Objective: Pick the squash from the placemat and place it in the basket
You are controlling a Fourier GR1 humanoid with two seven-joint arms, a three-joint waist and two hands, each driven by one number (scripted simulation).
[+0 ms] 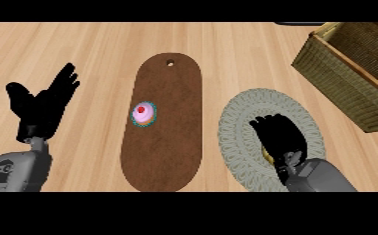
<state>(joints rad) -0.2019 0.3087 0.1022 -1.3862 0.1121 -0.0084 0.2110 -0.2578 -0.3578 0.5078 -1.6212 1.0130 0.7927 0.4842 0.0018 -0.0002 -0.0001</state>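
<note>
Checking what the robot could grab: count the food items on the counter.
2: a cupcake on the brown cutting board; something yellowish, probably the squash, under the right hand on the round placemat.

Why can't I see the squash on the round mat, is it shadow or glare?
Head view: neither; light falls evenly on the counter, with no glare. The right hand lies over the placemat and hides the squash, only a yellowish sliver showing beside it. The basket is cut off by the picture's right edge.
</note>
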